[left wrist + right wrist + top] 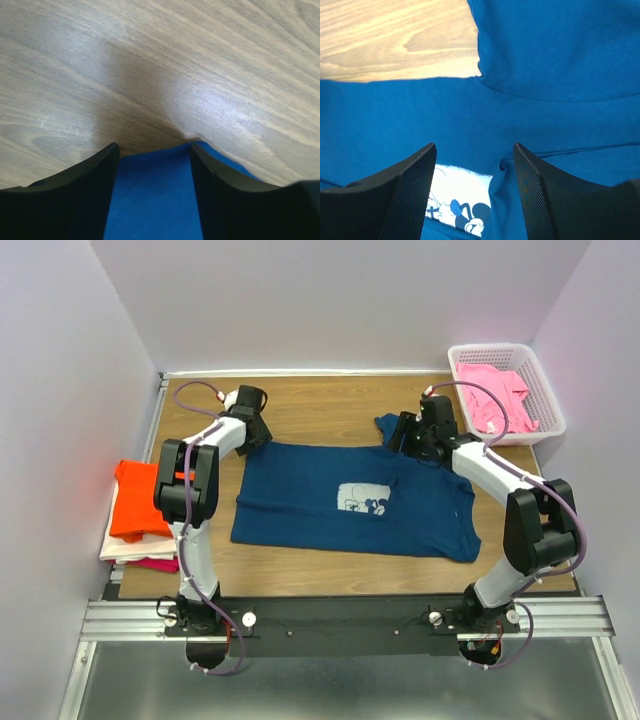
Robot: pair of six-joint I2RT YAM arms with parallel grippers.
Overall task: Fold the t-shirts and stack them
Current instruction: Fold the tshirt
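Observation:
A dark navy t-shirt with a small white chest print lies spread flat on the wooden table. My left gripper is down at its far left corner. In the left wrist view that gripper stands open, with the blue corner lying between the fingers. My right gripper is over the far right part, next to a sleeve. It is open above the cloth, with a raised fold and the print between its fingers.
Folded tees are stacked at the table's left edge, with orange on top, then white and magenta. A white lattice basket at the far right corner holds a pink tee. Grey walls enclose the table on three sides.

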